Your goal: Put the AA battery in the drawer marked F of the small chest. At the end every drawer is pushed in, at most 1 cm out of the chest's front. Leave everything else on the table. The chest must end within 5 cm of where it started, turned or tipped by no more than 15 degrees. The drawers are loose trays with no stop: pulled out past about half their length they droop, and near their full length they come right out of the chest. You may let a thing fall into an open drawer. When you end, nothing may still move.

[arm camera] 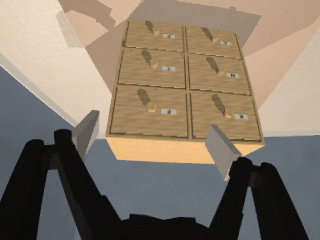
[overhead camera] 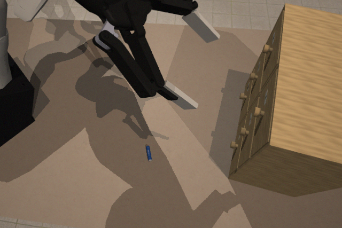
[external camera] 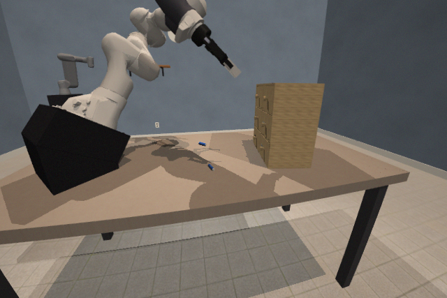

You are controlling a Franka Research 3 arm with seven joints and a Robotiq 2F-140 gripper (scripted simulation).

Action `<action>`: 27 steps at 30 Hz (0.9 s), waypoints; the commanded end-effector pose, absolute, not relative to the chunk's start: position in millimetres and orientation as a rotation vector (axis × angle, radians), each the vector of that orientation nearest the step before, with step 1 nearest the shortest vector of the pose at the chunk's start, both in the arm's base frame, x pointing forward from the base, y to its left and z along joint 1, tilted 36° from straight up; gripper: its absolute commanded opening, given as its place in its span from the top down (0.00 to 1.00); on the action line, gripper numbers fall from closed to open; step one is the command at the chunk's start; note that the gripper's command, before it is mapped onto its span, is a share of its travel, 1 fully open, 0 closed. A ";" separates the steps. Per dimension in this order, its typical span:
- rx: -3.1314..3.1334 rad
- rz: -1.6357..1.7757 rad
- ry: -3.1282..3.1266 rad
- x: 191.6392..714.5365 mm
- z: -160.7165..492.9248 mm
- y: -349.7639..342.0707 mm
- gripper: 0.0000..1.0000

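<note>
Above the bench (external camera: pixel 151 211), the wide-open, empty pincer (overhead camera: pixel 193 61) (external camera: pixel 233 68) (arm camera: pixel 154 128) approaches the six-drawer wooden chest (overhead camera: pixel 309 81) (external camera: pixel 294 125) (arm camera: pixel 187 90); narrowing before contact should spare neighbouring knobs.

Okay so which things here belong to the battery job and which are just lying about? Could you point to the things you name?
For the job: small chest (overhead camera: pixel 309 81) (external camera: pixel 294 125) (arm camera: pixel 167 77); hand (overhead camera: pixel 202 73) (external camera: pixel 235 72) (arm camera: pixel 154 128); near battery (overhead camera: pixel 148 152) (external camera: pixel 210 167) or far battery (external camera: pixel 202 143), can't tell which is AA.
Just lying about: the other battery; wall socket (external camera: pixel 156 124).
</note>
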State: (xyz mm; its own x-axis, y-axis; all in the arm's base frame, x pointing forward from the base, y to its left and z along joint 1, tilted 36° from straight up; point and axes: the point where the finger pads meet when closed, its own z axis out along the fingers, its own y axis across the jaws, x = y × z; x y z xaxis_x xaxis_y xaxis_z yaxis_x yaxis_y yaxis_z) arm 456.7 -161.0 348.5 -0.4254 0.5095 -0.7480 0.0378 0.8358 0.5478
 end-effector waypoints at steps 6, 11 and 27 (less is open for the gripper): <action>0.352 0.514 1.949 457.8 348.0 -162.9 0.80; 0.352 0.514 1.949 457.8 348.0 -162.9 0.80; 0.352 0.514 1.949 467.4 343.1 -160.2 0.80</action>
State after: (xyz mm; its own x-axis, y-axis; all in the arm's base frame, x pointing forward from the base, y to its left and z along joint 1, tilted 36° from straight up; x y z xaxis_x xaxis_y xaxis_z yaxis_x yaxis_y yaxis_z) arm 463.2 -159.8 343.9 -0.4189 0.4725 -0.7754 0.0181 0.8581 0.5131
